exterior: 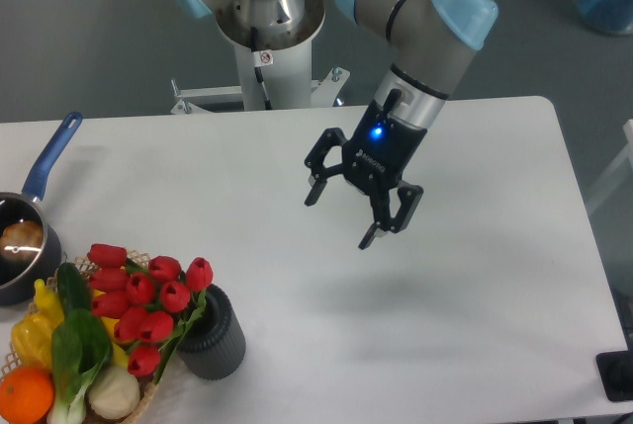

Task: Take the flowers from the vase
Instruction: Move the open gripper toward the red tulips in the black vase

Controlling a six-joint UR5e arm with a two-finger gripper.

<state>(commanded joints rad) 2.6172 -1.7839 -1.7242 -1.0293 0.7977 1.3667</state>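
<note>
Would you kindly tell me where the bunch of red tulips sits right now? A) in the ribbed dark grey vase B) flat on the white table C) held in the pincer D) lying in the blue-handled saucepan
A: the bunch of red tulips stands in the ribbed dark grey vase, while the open pincer hovers empty, far off.
</note>
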